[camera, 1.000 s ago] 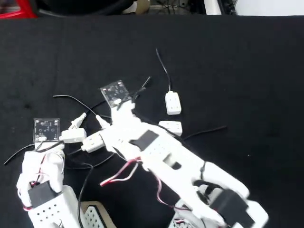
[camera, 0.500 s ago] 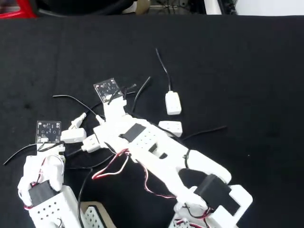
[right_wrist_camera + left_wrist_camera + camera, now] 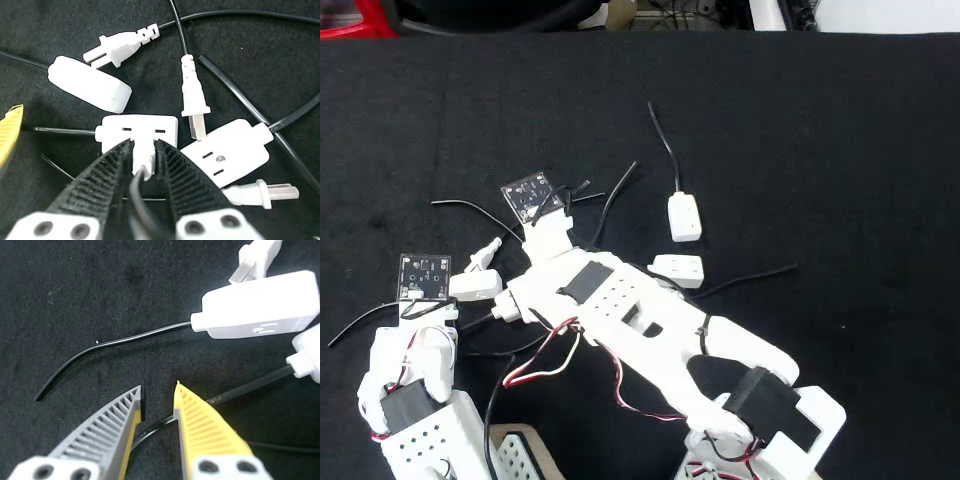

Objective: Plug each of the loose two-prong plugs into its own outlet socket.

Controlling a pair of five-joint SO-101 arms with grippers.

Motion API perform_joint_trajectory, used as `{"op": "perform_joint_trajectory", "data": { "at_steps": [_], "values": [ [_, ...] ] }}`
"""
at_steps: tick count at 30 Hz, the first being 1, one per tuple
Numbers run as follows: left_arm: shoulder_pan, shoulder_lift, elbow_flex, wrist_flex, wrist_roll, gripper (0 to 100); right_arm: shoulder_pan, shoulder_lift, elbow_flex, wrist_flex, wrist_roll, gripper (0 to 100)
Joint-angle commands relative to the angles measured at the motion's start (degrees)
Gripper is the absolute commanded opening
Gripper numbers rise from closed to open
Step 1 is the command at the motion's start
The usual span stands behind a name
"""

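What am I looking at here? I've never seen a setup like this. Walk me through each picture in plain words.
These are two small white robot arms, the left arm and the right arm, at a table covered in black. The wide picture comes from a fixed camera looking down from above. The other two come from cameras on each arm's wrist, looking along its hand.

In the left wrist picture, the left hand is open, with one grey and one yellow finger. A thin black cord runs between them, and a white socket block lies beyond.

In the right wrist picture, the right hand is shut on a white plug, whose front end touches the middle socket block. Other socket blocks and loose two-prong plugs lie around it.
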Motion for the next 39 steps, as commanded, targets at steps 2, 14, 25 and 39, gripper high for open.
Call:
{"op": "perform_joint_trajectory", "data": {
  "at_steps": [2, 14, 25, 39],
  "values": [
    [0.66, -0.62, 0.92, -1.32, -0.53, 11, 2.20, 0.22, -2.07, 0.18, 0.88, 1.2],
    [0.66, -0.62, 0.92, -1.32, -0.53, 11, 3.34, 0.22, -2.07, 0.09, 1.23, 1.2],
    [0.75, -0.62, 0.92, -1.32, -0.53, 11, 3.25, 8.40, -5.14, -1.85, 1.23, 1.2],
    [0.75, -0.62, 1.01, -1.32, -0.53, 12, 0.09, 9.98, -5.32, 0.44, 2.90, 2.2]
  ]
}}
